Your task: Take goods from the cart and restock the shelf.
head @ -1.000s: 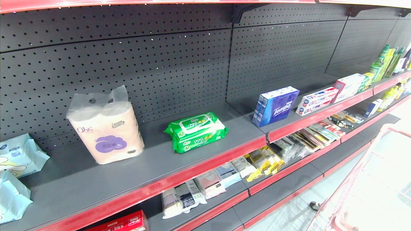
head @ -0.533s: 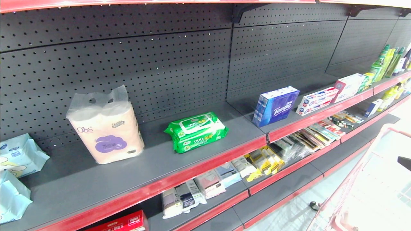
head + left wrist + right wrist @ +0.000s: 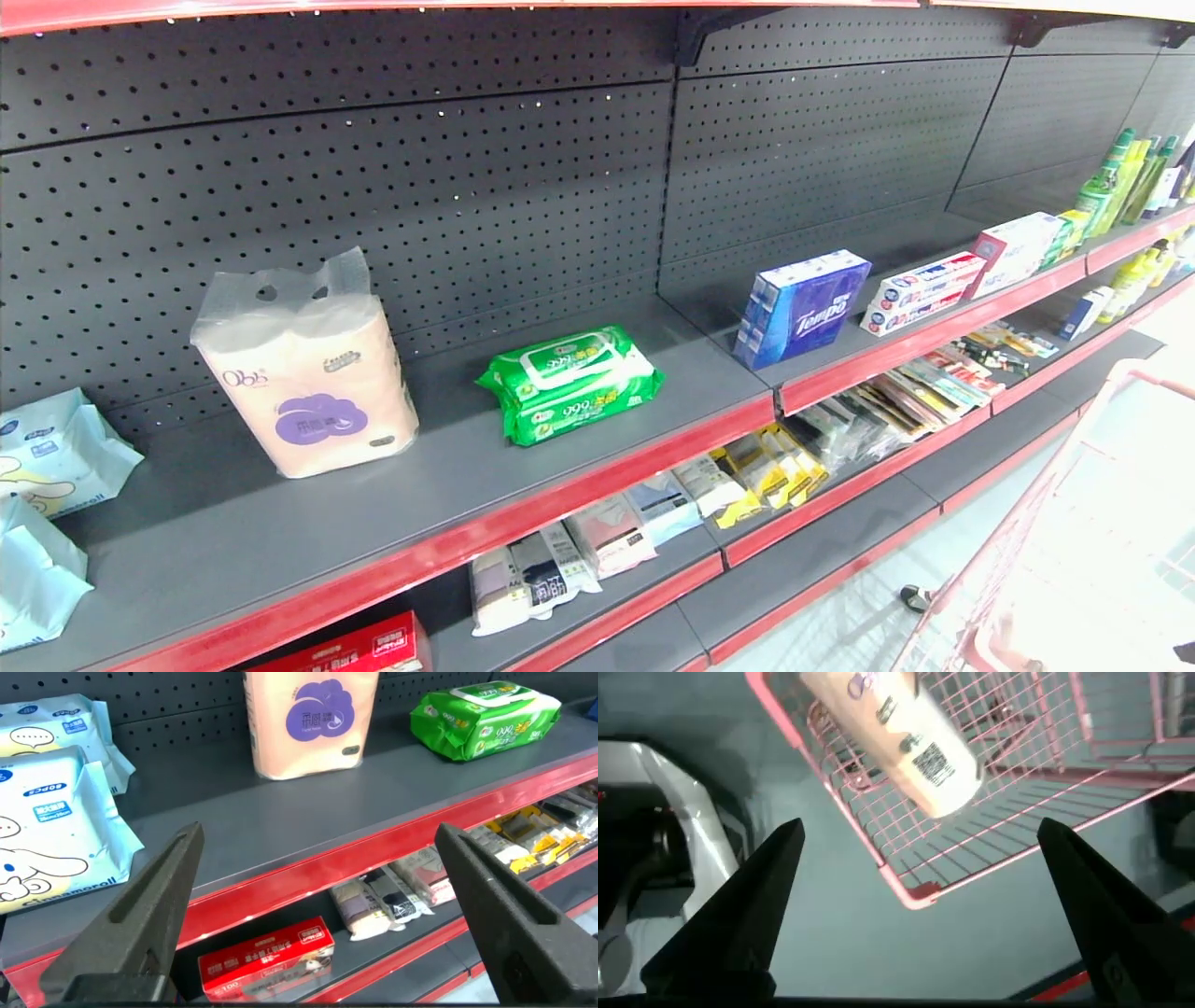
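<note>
**Shelf to be restocked, cart alongside, both grippers empty**

The long grey shelf (image 3: 523, 467) has bare board around its toilet-roll bundle (image 3: 308, 373) and green wipes (image 3: 569, 383). The pink wire cart (image 3: 842, 803) holds a cream wrapped pack (image 3: 906, 742) lying inside it. The right gripper (image 3: 919, 826) hangs above that pack, jaws spread wide, gripping nothing. The left gripper (image 3: 318, 831) faces the shelf, equally wide and empty. The pack looks light, soft and slick in its film, so a grasp across its middle seems safest.

We log the left gripper (image 3: 318, 835) held level, jaws spread wide apart. We log the right gripper (image 3: 920, 826) pointing downward, jaws equally spread.
</note>
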`<state>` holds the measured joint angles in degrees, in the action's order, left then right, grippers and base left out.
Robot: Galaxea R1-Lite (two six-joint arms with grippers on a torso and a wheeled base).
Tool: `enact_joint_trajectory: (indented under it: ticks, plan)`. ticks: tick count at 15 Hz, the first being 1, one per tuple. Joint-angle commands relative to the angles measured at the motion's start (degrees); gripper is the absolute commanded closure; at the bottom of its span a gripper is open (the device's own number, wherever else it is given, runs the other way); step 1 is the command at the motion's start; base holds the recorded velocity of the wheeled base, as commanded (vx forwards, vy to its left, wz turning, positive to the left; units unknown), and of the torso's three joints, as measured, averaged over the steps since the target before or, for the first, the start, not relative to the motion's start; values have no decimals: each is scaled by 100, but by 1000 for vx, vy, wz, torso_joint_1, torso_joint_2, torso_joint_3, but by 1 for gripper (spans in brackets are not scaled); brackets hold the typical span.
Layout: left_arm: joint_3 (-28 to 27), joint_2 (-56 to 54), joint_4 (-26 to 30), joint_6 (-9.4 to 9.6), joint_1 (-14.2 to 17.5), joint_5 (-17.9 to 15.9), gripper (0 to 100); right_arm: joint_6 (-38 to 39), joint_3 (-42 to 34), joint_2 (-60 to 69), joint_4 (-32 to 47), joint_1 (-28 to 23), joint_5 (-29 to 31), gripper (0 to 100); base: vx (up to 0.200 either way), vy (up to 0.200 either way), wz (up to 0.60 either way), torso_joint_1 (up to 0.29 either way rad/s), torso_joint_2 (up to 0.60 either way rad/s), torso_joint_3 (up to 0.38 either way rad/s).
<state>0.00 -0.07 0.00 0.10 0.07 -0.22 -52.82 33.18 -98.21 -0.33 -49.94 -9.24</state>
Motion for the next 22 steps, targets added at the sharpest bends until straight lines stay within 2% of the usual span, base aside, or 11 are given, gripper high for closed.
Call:
enact_joint_trajectory:
  ticks: [1, 3, 6, 11, 14, 22]
  plan:
    - [0, 7, 0, -1, 1, 4, 0, -193, -339, -753, -231, -156, 1, 0, 0, 0, 0, 0, 0, 0]
    - [0, 7, 0, -1, 1, -4, 0, -817, -418, -1183, -802, -288, 19, 0, 0, 0, 0, 0, 0, 0]
    - [0, 7, 0, -1, 1, -4, 0, -2303, -409, -1658, -1198, -587, 10, 0, 0, 0, 0, 0, 0, 0]
    - [0, 7, 0, -1, 1, -4, 0, -2487, -400, -1895, -1233, -437, 45, 0, 0, 0, 0, 0, 0, 0]
    - [0, 7, 0, -1, 1, 4, 0, -3103, -163, -2141, -1488, -464, -8, 0, 0, 0, 0, 0, 0, 0]
    - [0, 7, 0, -1, 1, -4, 0, -3243, 13, -2378, -1496, -297, -131, 0, 0, 0, 0, 0, 0, 0]
